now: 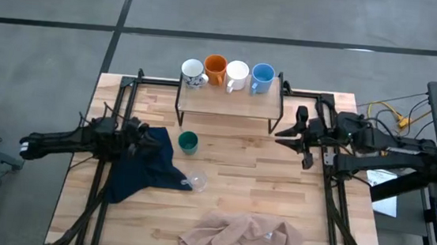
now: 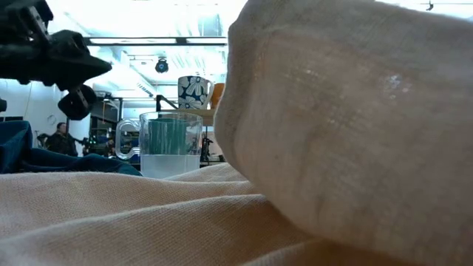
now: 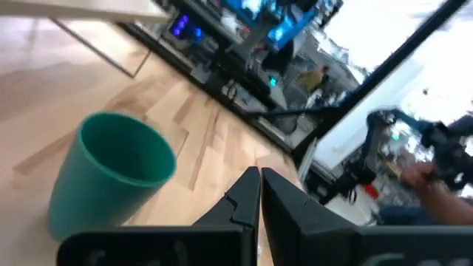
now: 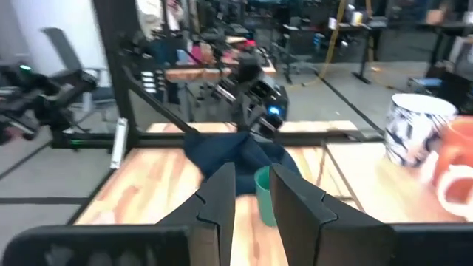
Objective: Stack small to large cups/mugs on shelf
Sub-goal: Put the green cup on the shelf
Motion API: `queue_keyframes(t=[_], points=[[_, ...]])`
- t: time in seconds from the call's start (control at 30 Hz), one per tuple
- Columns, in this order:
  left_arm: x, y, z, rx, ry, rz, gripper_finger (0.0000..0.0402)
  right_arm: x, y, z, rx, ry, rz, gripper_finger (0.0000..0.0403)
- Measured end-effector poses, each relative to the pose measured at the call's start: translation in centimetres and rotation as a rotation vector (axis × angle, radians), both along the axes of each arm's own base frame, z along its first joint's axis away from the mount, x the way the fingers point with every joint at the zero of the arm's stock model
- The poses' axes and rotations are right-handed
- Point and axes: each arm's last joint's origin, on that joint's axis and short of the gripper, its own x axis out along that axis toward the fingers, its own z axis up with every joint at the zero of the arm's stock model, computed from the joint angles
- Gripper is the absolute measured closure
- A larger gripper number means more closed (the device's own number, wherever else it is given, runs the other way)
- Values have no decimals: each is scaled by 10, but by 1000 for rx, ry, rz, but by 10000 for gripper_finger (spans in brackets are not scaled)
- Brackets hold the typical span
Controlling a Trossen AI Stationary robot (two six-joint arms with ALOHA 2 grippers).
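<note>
Four mugs stand in a row on the small wooden shelf (image 1: 229,102): white with dark pattern (image 1: 193,73), orange (image 1: 215,69), plain white (image 1: 237,75) and light blue (image 1: 262,77). The dark green cup (image 1: 188,142) stands upright on the table in front of the shelf and also shows in the left wrist view (image 3: 111,174). The clear glass cup (image 1: 196,181) stands nearer the front edge. My left gripper (image 1: 156,138) is shut and empty, just left of the green cup. My right gripper (image 1: 281,136) is open and empty beside the shelf's right leg.
A dark blue cloth (image 1: 142,166) lies crumpled under my left gripper, beside the green and glass cups. A beige cloth (image 1: 243,237) lies bunched at the near edge and fills the low view (image 2: 332,148). Black rails (image 1: 332,188) run along both table sides.
</note>
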Motion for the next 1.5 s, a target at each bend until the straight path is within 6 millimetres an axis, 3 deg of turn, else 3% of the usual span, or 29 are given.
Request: queue_keyframes(t=[0.47, 0.73, 0.9, 1.17, 1.5], points=[[14, 6, -22, -510, 221, 239, 402, 4, -8, -48, 36, 93, -262, 321], [25, 7, -1, -592, 242, 264, 402, 3, -12, -65, 42, 136, -409, 322], [32, 5, 12, -619, 335, 172, 402, -1, -16, -80, -8, 208, -566, 322], [36, 6, 20, -479, 713, 226, 402, -6, -20, -95, -59, 279, -728, 319], [69, 13, 57, -319, 744, 215, 402, -8, -20, -110, -66, 323, -741, 319]])
